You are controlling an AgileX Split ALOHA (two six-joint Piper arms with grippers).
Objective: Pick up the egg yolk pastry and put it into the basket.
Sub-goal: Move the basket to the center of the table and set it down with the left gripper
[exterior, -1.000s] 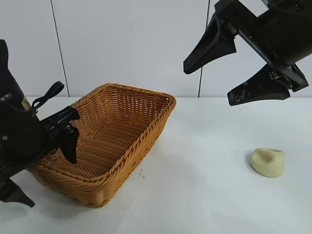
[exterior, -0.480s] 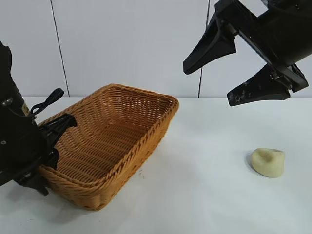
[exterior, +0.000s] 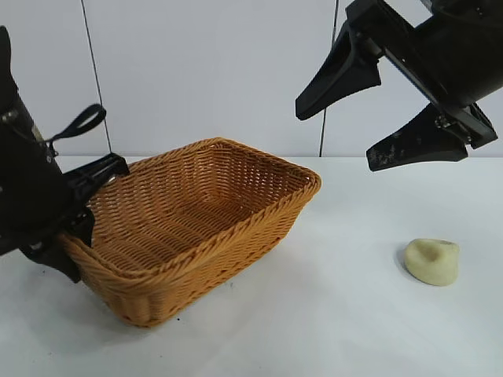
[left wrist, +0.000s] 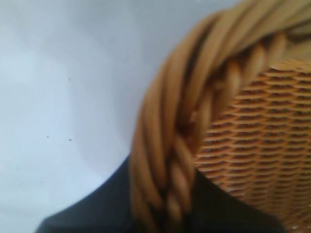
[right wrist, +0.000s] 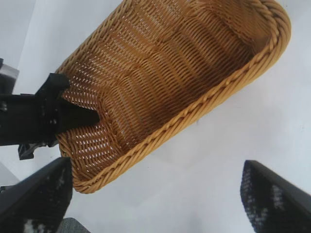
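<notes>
A large rectangular orange-brown woven wicker basket (exterior: pixel 200 224) sits on the white worktop (exterior: pixel 330 314) at the near left, its flared sides and braided rim angled so that one corner points toward the far right. The black left tool (exterior: pixel 75 224) is closed on the basket's near-left end wall, one finger lying inside against the weave and the other outside below the rim; the left wrist view shows the braided rim (left wrist: pixel 184 141) running between its dark jaws, and the right wrist view shows the inner finger (right wrist: pixel 73 116) pressed against the inside of the wall. Well apart from the basket, on the bare worktop at the near right, lies the small pale cream-yellow egg yolk pastry (exterior: pixel 432 261), a smooth rounded lump with a dented top, touching nothing but the surface. Above it and farther back, the black right tool (exterior: pixel 369 122) hangs high in the air with its two fingers spread wide and nothing between them. A white panelled wall (exterior: pixel 204 71) closes the scene behind.
</notes>
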